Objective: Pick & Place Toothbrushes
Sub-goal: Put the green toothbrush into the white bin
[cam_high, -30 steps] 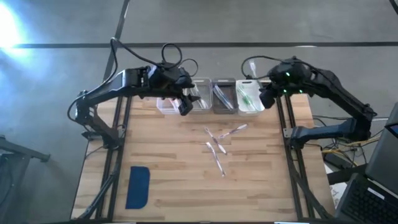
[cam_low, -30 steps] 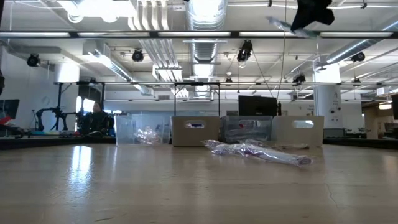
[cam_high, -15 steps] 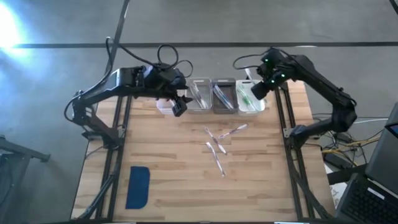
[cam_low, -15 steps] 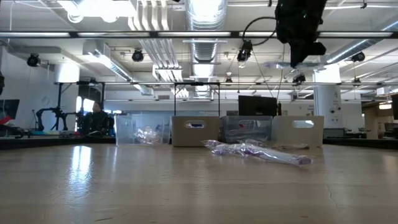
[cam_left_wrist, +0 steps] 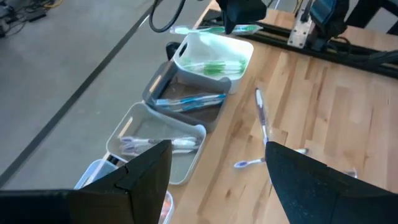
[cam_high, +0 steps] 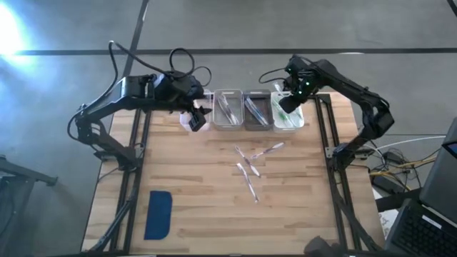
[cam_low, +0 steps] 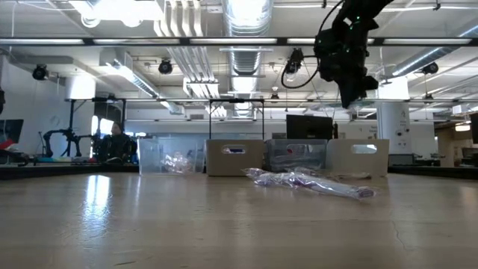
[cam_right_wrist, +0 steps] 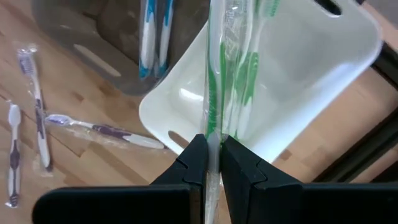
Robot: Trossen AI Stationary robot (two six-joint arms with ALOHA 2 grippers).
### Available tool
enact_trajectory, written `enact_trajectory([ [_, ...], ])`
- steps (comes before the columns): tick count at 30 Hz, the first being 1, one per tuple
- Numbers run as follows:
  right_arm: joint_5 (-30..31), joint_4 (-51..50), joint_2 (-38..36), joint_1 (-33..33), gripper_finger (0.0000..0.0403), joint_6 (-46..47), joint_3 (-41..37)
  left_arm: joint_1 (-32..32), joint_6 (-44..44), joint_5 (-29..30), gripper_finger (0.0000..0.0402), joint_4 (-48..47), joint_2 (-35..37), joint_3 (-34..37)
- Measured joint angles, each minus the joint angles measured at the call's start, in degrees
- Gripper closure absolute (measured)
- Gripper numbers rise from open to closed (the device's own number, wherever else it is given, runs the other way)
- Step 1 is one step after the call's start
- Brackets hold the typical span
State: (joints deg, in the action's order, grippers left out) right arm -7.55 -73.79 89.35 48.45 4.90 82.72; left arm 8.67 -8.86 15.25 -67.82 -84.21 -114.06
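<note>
Four small bins stand in a row at the table's far edge: a pale one (cam_high: 190,120), a clear one (cam_high: 228,111), a grey one (cam_high: 257,111) with blue toothbrushes (cam_right_wrist: 149,37), and a white one (cam_high: 288,114) with green toothbrushes (cam_right_wrist: 245,74). Several loose wrapped toothbrushes (cam_high: 250,168) lie on the wood mid-table. My right gripper (cam_right_wrist: 213,149) hangs above the white bin, shut on a green wrapped toothbrush (cam_right_wrist: 214,74). Beside the pale bin, my left gripper (cam_left_wrist: 217,180) hovers open and holds nothing. My right gripper pinches the green toothbrush's wrapped handle (cam_right_wrist: 212,134) between its two fingertips, near one end. The fingers come steeply from above. The toothbrush sticks out past the fingertips over the white bin (cam_right_wrist: 298,74), lifted clear of it.
A flat dark-blue pad (cam_high: 158,214) lies near the table's near left corner. Black frame rails (cam_high: 330,143) run along both table sides. Bare wood lies between the loose toothbrushes and the near edge.
My right gripper has swung from the table's right edge toward the left and come down over the white bin, tipping from slanted to nearly straight down, the green toothbrush still pinched. My left gripper has drawn back a little toward the left, off the clear bin.
</note>
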Motion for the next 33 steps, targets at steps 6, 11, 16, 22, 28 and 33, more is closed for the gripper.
enact_trajectory([
  [6, 0.09, 1.85, 2.22, 0.00, 0.0380, 0.21, -1.36, 0.00, 0.03, 1.33, 0.0138, -2.50, 0.27, 0.00],
  [11, 0.41, 6.32, 1.39, 0.00, 0.0380, 0.31, -6.00, 0.00, 0.26, 2.99, 0.0138, -3.11, 0.27, 0.00],
  [16, 0.68, 11.80, 1.05, 0.10, 0.0380, -0.32, -10.65, 0.00, 1.33, 5.25, 0.0138, -3.04, 0.24, 0.02],
  [22, 1.68, 15.20, 2.02, 0.49, 0.0380, -0.23, -13.46, 0.00, 1.07, 5.73, 0.0138, -2.92, 0.24, 0.02],
  [28, 1.99, 16.29, 3.46, 1.23, 0.0380, -0.76, -14.69, 0.00, 1.01, 5.73, 0.0138, -2.92, 0.24, 0.02],
  [33, 2.14, 17.71, 5.34, 1.27, 0.0380, -1.06, -15.79, 0.00, 0.94, 5.70, 0.0138, -2.93, 0.22, 0.02],
])
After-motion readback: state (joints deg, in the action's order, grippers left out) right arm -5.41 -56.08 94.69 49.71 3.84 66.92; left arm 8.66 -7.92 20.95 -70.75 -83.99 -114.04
